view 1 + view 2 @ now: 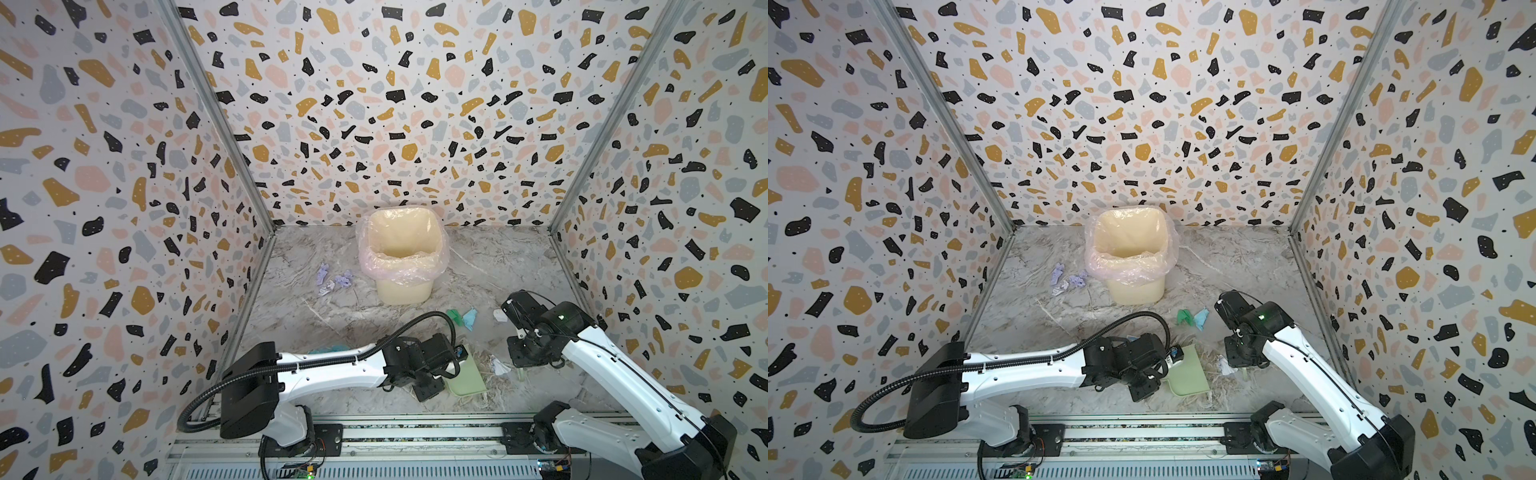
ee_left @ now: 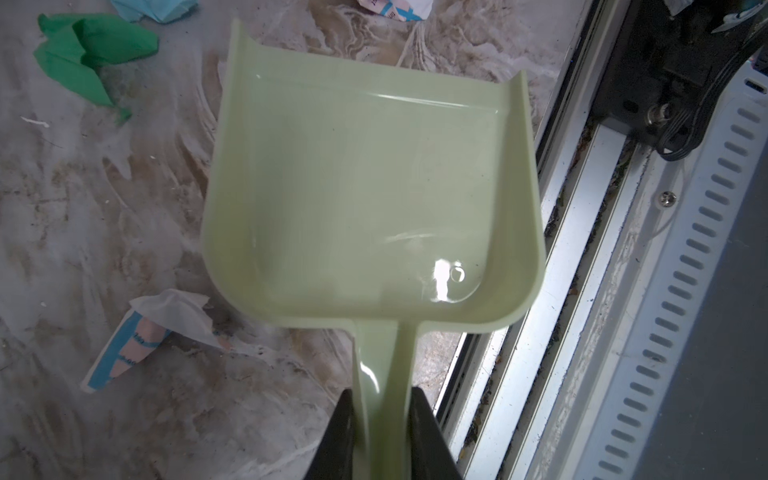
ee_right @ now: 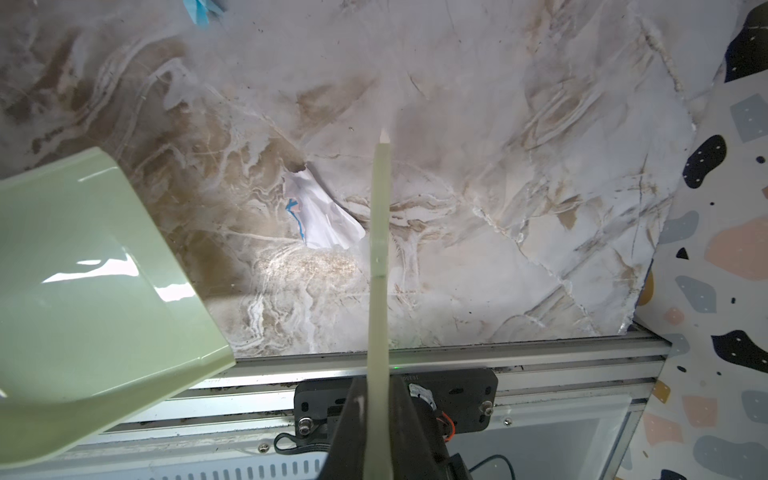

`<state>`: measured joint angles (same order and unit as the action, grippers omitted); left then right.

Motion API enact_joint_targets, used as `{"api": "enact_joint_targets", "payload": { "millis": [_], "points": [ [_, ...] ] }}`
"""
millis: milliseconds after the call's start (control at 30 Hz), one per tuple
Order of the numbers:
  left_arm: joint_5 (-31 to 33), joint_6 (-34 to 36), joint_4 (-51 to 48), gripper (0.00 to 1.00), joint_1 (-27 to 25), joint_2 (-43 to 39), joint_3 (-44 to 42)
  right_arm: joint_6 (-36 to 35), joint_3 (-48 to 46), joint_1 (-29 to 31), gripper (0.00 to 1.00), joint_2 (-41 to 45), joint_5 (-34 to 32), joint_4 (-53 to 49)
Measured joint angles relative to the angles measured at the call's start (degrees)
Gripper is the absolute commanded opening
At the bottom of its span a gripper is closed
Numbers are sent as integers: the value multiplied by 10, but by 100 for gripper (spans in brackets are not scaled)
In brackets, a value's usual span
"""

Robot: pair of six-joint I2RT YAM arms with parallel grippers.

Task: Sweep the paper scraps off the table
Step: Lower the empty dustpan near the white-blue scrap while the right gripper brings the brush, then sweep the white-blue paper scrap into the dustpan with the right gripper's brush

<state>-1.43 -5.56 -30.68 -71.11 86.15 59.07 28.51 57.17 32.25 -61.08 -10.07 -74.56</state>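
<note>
My left gripper (image 2: 382, 395) is shut on the handle of a pale green dustpan (image 2: 365, 199), which lies low over the table (image 1: 332, 324) near its front edge (image 1: 467, 374). My right gripper (image 3: 378, 386) is shut on a thin pale green brush (image 3: 380, 249), seen edge on. A white printed paper scrap (image 3: 320, 212) lies right beside the brush, between it and the dustpan mouth (image 1: 498, 365). Green (image 1: 455, 316) and light blue (image 1: 470, 318) scraps lie farther back. Lavender scraps (image 1: 334, 278) sit left of the bin. Another printed scrap (image 2: 166, 320) lies beside the dustpan.
A cream bin (image 1: 401, 257) with a pink translucent liner stands at the back middle. Speckled walls close in three sides. A metal rail (image 1: 415, 432) runs along the table's front edge under both arm bases. One more white scrap (image 1: 498, 314) lies by the right wrist.
</note>
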Motion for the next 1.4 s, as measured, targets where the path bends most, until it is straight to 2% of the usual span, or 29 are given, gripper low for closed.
{"api": "enact_joint_targets", "payload": {
  "millis": [700, 833, 1100, 1400],
  "points": [
    [21, -21, 40, 0, -7, 16, -56, 7, 34, 88, 0, -50, 45, 7],
    [26, -26, 45, 0, -7, 16, -57, 9, 64, 90, 0, -53, 28, 7],
    [30, -27, 50, 0, -7, 28, -57, 6, 66, 88, 0, -80, -16, 11],
    [33, -26, 51, 0, -7, 38, -56, -21, 66, 88, 0, -98, 6, 38]
  ]
}}
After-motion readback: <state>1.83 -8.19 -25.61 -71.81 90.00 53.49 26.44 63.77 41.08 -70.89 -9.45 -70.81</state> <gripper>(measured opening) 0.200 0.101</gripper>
